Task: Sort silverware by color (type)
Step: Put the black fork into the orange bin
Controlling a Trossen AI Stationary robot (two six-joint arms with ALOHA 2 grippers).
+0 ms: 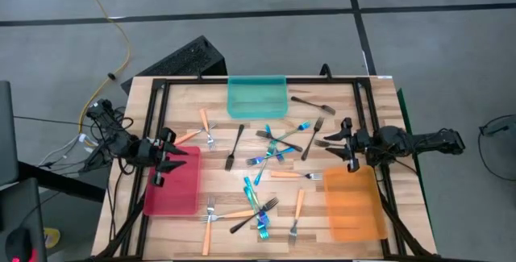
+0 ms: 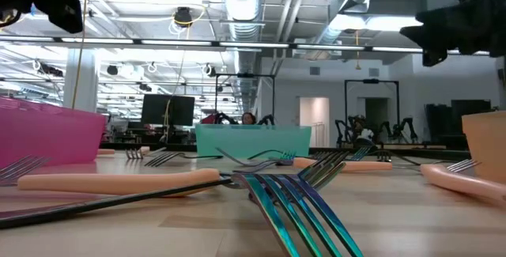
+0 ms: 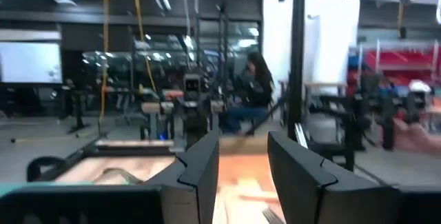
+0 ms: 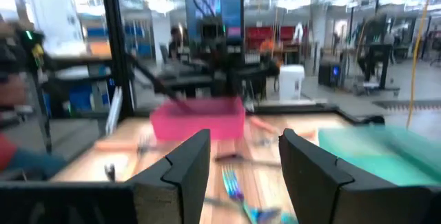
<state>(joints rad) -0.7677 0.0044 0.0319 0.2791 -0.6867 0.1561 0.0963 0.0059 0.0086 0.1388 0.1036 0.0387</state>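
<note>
The forks (image 1: 266, 161), scattered mid-frame on the counter (image 1: 226, 189), look light, stiff and slippery, best pinched mid-handle; left tool (image 1: 165, 159) and right tool (image 1: 343, 143) hover spread, empty.

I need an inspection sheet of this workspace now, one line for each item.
Surface: wooden table inside a black frame.
Job's things: forks scattered mid-table, orange, blue and dark kinds mixed; the red tray, teal tray and orange tray hold none.
Clutter: nothing seen.
Grippers: left gripper over the red tray, right gripper above the orange tray's far edge; both open, holding nothing.
Cables: yellow cable on the floor.
Surroundings: a person sits beyond the table.
</note>
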